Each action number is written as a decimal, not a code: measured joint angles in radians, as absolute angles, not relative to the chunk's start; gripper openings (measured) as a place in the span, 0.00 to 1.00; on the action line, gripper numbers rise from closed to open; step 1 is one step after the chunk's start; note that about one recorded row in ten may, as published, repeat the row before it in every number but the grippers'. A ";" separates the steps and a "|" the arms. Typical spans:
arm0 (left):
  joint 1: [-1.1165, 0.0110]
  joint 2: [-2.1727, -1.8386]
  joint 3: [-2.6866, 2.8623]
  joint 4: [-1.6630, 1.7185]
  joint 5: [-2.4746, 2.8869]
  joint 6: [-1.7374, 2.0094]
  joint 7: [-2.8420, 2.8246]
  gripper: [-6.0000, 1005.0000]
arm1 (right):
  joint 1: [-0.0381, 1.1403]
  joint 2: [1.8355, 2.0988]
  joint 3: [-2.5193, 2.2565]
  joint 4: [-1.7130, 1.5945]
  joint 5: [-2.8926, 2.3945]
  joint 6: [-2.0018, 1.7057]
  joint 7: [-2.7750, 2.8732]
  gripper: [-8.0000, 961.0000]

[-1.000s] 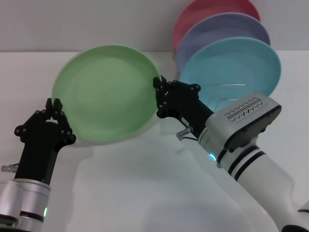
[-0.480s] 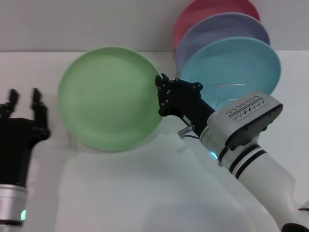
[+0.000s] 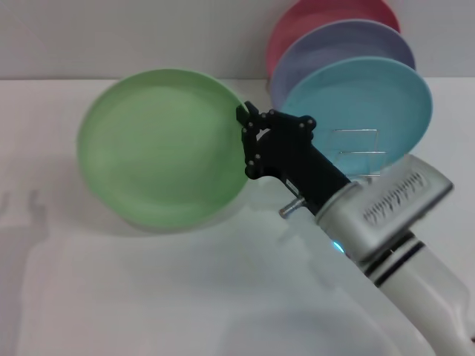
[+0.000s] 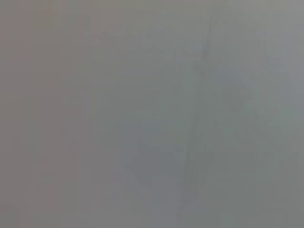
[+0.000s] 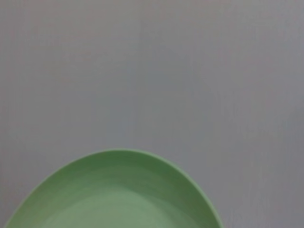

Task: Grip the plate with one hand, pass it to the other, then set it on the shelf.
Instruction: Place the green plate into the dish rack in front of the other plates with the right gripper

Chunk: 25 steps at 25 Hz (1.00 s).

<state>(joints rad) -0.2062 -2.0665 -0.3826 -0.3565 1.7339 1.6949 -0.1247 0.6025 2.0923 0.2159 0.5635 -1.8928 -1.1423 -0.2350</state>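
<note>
The light green plate hangs tilted above the white table, its face toward me. My right gripper, black on a white arm banded in black, is shut on the plate's right rim. The plate's far edge also fills the lower part of the right wrist view. The shelf, a thin silver wire rack, stands just right of that gripper, in front of the light blue plate. My left gripper is out of the head view, and the left wrist view shows only a plain grey surface.
A light blue plate, a lavender plate and a pink plate stand leaning one behind another at the back right. The white table spreads below the held plate.
My left gripper let go of the plate's left rim, opened, drew back to the left and left the view. The right gripper keeps the plate, and its arm has shifted slightly.
</note>
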 joint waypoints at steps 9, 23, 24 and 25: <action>-0.229 -2.067 -0.406 -0.310 1.731 1.683 -0.119 0.40 | 0.451 2.086 0.223 0.485 -2.009 -1.553 -0.251 0.03; -0.247 -2.067 -0.397 -0.309 1.739 1.677 -0.117 0.40 | 0.336 2.080 0.403 0.174 -2.002 -1.832 0.222 0.04; -0.247 -2.068 -0.393 -0.310 1.740 1.678 -0.117 0.40 | 0.333 2.079 0.408 0.160 -2.002 -1.834 0.233 0.04; -0.247 -2.068 -0.389 -0.311 1.740 1.680 -0.117 0.40 | 0.331 2.079 0.414 0.143 -2.002 -1.836 0.241 0.04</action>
<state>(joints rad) -0.2471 -2.0685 -0.3886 -0.3113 1.7396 1.6799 -0.1165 0.3309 2.0789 0.4137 0.1428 -2.0021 -1.8356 0.2409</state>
